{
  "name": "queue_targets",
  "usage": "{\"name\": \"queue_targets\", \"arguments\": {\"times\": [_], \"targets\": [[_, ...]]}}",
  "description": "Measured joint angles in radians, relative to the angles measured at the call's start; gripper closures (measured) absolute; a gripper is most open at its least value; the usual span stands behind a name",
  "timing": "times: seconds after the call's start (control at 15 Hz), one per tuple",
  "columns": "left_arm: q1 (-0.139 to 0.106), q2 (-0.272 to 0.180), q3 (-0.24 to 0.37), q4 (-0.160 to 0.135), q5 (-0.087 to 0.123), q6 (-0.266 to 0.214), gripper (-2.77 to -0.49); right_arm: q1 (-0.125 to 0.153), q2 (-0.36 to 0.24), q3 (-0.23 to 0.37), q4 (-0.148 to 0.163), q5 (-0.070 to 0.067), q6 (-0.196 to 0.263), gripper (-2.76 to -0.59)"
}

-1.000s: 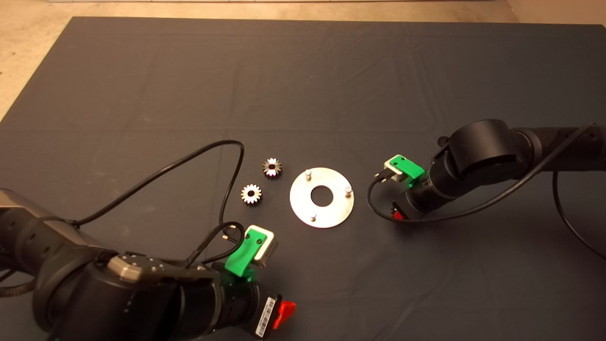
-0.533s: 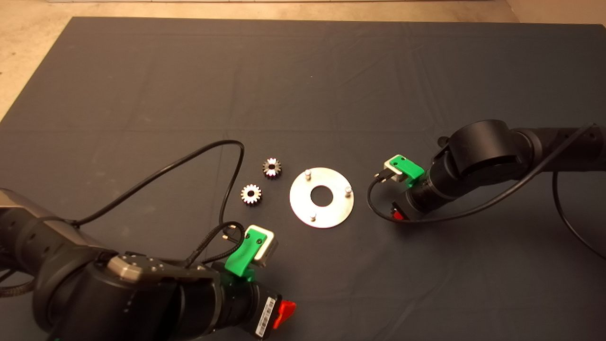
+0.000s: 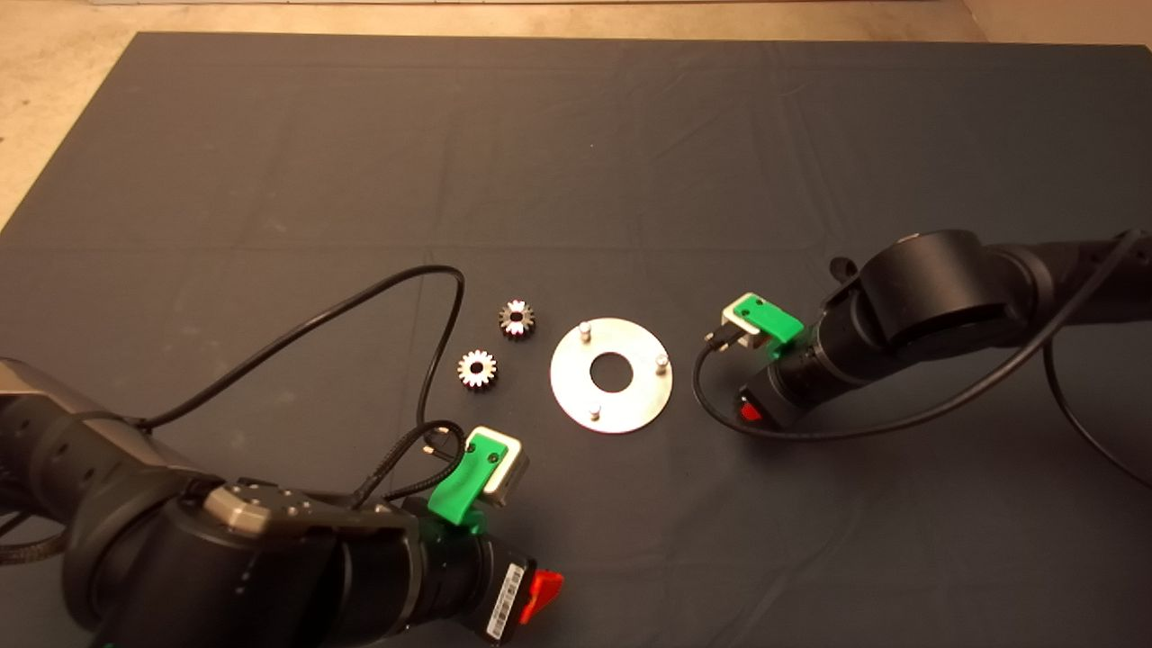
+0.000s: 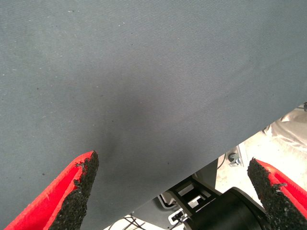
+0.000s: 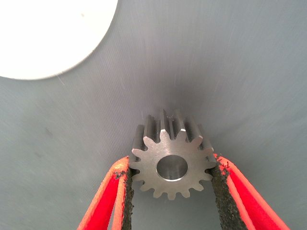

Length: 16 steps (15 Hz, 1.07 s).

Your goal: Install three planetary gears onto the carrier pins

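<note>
Right gripper [image 5: 170,191]: just right of the disc [image 3: 612,374] in the head view, low over the mat [image 3: 576,162], mostly hidden there under its own wrist. Fingers [image 5: 117,191] narrowed on a gear [image 5: 171,160], one pad against the teeth on each side; bore facing the wrist camera, gear clear of the mat. Bright disc edge [image 5: 53,33] near in that view, apart from the held gear.

Disc: flat on the mat, near the middle of the table, central hole open. Three pins [image 3: 585,329] [image 3: 662,361] [image 3: 594,413] upright around it, all bare.

Two more gears [image 3: 517,318] [image 3: 477,369]: flat on the mat just left of the disc, close together but apart, neither touching the disc.

Left gripper [image 4: 172,191]: parked at the lower left edge of the head view, well clear of gears and disc. Fingers [image 4: 72,191] spread wide, holding nothing; only bare mat and part of the robot base beyond its edge between them.

Black cable [image 3: 360,297]: looped over the mat from the left arm, arching just left of the loose gears.
</note>
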Motion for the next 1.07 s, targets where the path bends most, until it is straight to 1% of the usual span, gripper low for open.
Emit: {"name": "queue_targets", "arguments": {"times": [0.07, 0.2, 0.27, 0.33, 0.47, 0.67, 0.87, 1.07], "targets": [[0.0, 0.0, 0.0, 0.0, 0.0, 0.0, -2.22, 0.017, 0.008, 0.005, 0.0, 0.001, 0.002, -0.97], [0.0, 0.0, 0.0, 0.001, 0.0, 0.0, -2.22, 0.037, 0.02, 0.01, 0.001, 0.004, 0.003, -0.97], [0.0, 0.0, 0.0, 0.001, 0.0, 0.0, -2.22, 0.043, 0.024, 0.01, 0.001, 0.003, 0.003, -0.97], [0.0, 0.0, 0.0, 0.001, 0.0, 0.0, -2.22, 0.052, 0.035, 0.01, 0.0, -0.003, 0.003, -0.97], [0.0, 0.001, 0.0, 0.001, 0.0, 0.0, -2.22, 0.067, 0.069, 0.01, 0.001, -0.004, 0.003, -0.97], [0.0, 0.001, 0.0, 0.002, 0.0, 0.0, -2.22, 0.071, 0.119, 0.008, 0.004, 0.005, 0.003, -0.97], [0.0, 0.001, 0.0, 0.002, 0.0, 0.0, -2.22, 0.074, 0.158, -0.024, 0.006, -0.002, 0.003, -0.97], [0.0, 0.001, 0.0, 0.002, 0.0, 0.0, -2.22, 0.077, 0.198, -0.062, 0.006, 0.002, 0.003, -0.97]]}}
